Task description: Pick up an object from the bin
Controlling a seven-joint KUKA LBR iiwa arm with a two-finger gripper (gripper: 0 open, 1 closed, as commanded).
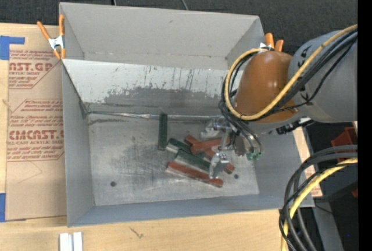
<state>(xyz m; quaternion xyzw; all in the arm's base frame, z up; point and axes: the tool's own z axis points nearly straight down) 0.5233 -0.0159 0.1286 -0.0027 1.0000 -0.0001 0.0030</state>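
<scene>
A long, flat red-brown bar (pixel 192 172) lies on the floor of the grey metal bin (pixel 116 186), its near end right under the gripper (pixel 218 161). Whether the gripper is released or clenched cannot be told. Just beside the gripper, away from the arm, a dark green bar (pixel 187 154) and a short red-brown block (pixel 202 144) lie heaped. Beyond them stands a slim dark green stick (pixel 163 131).
</scene>
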